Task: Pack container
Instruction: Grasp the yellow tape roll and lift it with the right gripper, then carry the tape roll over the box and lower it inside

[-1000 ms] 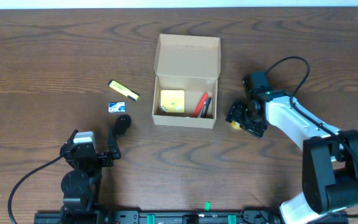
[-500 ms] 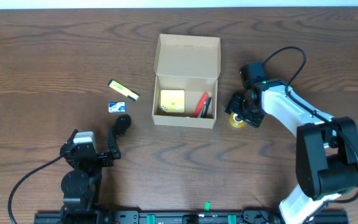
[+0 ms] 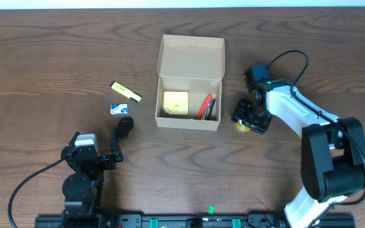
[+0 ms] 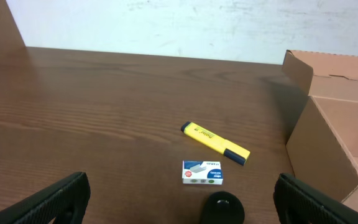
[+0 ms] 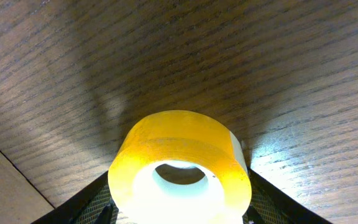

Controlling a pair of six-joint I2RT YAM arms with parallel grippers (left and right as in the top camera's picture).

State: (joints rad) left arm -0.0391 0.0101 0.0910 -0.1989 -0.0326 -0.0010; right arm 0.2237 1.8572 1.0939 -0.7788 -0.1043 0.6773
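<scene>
The container (image 3: pixel 192 58), lid raised, is shown at the overhead frame's centre. The left gripper (image 4: pixel 180 198) is spread wide, empty. A tape roll (image 5: pixel 174 140), largely hidden from overhead, is flanked by the right gripper (image 3: pixel 251 118); whether it is clamped cannot be told.

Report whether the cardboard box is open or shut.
Open: cardboard box flap lid folded back, yellow item and red pen visible inside.
</scene>
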